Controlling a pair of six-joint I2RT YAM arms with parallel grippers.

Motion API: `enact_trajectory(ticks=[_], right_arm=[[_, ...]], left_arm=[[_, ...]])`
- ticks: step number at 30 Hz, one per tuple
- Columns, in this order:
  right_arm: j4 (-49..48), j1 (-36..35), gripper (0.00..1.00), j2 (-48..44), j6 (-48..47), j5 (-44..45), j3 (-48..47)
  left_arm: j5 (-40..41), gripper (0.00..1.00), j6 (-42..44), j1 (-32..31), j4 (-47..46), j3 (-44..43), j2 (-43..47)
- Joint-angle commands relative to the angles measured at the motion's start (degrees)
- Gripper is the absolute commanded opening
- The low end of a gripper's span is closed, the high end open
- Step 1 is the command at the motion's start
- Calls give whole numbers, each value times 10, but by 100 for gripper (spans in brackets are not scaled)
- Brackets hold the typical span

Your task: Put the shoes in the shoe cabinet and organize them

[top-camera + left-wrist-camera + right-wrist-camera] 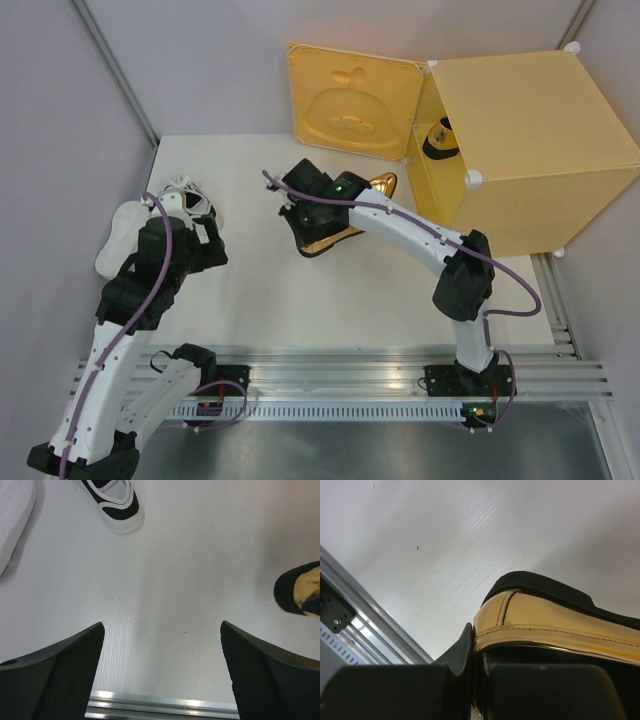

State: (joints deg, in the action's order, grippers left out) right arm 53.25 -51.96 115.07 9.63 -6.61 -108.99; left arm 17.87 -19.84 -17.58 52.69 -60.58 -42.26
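Observation:
The yellow-orange shoe cabinet (535, 150) stands at the far right with its door (350, 100) swung open to the left. One gold shoe (438, 138) sits inside the opening. My right gripper (312, 222) is shut on the second gold shoe (345, 238), its heel pinched between the fingers in the right wrist view (555, 625). Two white shoes lie at the far left: a laced one (192, 197) and a plain one (117, 238). My left gripper (162, 670) is open and empty over bare table, near the white shoes (117, 505).
Grey walls enclose the white table (330, 310). A metal rail (380, 375) runs along the near edge. The gold shoe's heel (300, 590) shows at the right of the left wrist view.

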Motion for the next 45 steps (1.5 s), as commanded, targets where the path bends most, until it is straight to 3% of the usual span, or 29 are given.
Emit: enact_trajectory(ticks=[1, 8, 18, 25, 45], right_arm=[[40, 59, 1, -60, -44, 51, -75], [70, 146, 1, -49, -87, 34, -157], [33, 284, 1, -33, -107, -53, -170], [32, 329, 1, -23, -107, -76, -171], [40, 360, 11, -40, -69, 84, -139]], left_arm=[[-10, 100, -9, 3, -2, -14, 0], [-12, 100, -7, 3, -1, -18, 2], [-13, 100, -8, 3, 2, -19, 10], [-14, 100, -10, 4, 5, -19, 11], [-25, 100, -6, 3, 6, -12, 12]])
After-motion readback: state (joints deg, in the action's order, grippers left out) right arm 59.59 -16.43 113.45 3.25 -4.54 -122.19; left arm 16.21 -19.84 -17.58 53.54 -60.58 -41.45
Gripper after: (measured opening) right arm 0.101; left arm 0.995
